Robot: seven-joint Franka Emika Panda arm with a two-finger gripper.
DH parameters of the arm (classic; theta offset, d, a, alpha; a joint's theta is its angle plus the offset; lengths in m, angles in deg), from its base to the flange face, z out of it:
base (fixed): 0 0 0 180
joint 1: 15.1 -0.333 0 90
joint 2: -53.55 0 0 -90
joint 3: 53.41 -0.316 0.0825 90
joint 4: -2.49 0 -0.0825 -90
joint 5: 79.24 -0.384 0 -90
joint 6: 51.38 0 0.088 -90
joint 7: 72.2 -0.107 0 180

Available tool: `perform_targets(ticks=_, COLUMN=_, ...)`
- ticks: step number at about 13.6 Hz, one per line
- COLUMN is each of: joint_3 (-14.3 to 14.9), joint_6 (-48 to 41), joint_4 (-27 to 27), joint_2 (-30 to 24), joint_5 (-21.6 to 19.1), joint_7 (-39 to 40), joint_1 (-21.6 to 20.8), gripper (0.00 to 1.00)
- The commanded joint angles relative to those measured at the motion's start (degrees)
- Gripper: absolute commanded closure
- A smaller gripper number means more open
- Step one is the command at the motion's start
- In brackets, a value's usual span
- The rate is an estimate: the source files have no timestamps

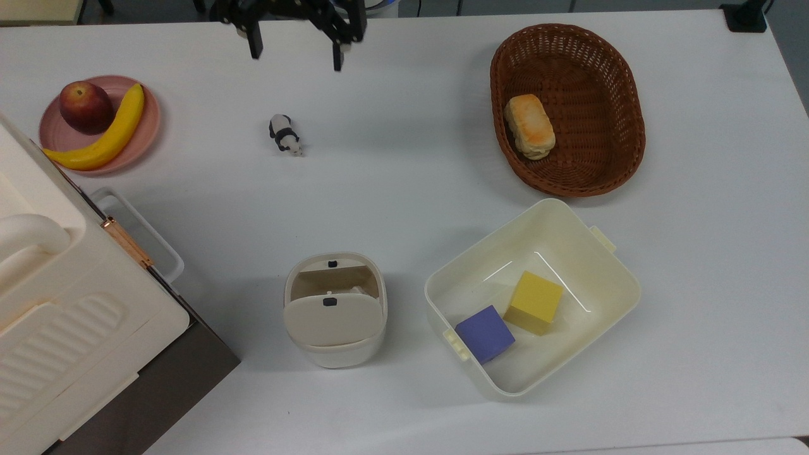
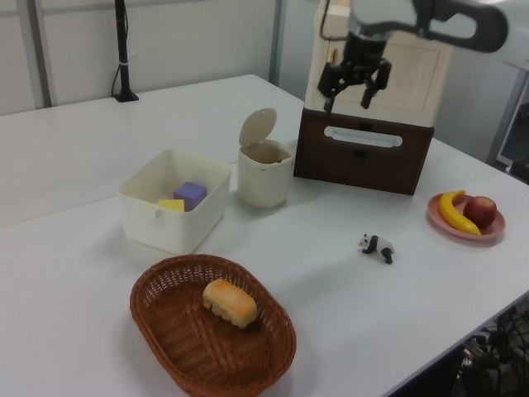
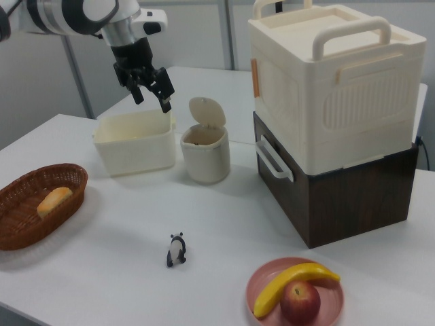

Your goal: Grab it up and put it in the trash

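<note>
The trash [image 1: 334, 322] is a small cream bin near the front of the white table, its swing lid tipped open over a brown inside. It also stands in the left view [image 2: 264, 180] and the right view [image 3: 205, 157]. An off-white lump [image 1: 358, 290], apparently the paper wad, peeks out just inside the opening. My gripper [image 1: 296, 52] hangs open and empty at the top view's top edge, far from the bin. It is high above the table in the left view [image 2: 345, 101] and the right view [image 3: 153, 100].
A toy panda [image 1: 283, 134] lies on the table between gripper and bin. A cream tub [image 1: 556, 218] holding yellow and purple blocks stands beside the bin. A wicker basket [image 1: 597, 76] holds bread. A pink plate [image 1: 149, 129] carries fruit. A large cream box [image 1: 63, 303] sits on a brown chest.
</note>
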Motion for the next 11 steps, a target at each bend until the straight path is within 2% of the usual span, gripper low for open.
perform_targets(ticks=1, joint_3=4.9, joint_6=-6.8, joint_4=2.3, joint_2=-3.7, joint_5=-3.9, joint_7=6.0, joint_1=-2.7, gripper=0.0)
perform_targets(ticks=4, joint_3=6.9, joint_6=-9.0, joint_4=2.2, joint_2=-4.6, joint_5=-7.3, joint_7=7.7, joint_1=-2.8, gripper=0.0)
perform_targets(ticks=7, joint_3=7.2, joint_6=-10.0, joint_4=2.1, joint_2=-4.7, joint_5=-7.3, joint_7=7.9, joint_1=-2.8, gripper=0.0)
perform_targets(ticks=11, joint_3=7.2, joint_6=-11.9, joint_4=2.1, joint_2=-4.8, joint_5=-7.2, joint_7=12.8, joint_1=-2.7, gripper=0.0)
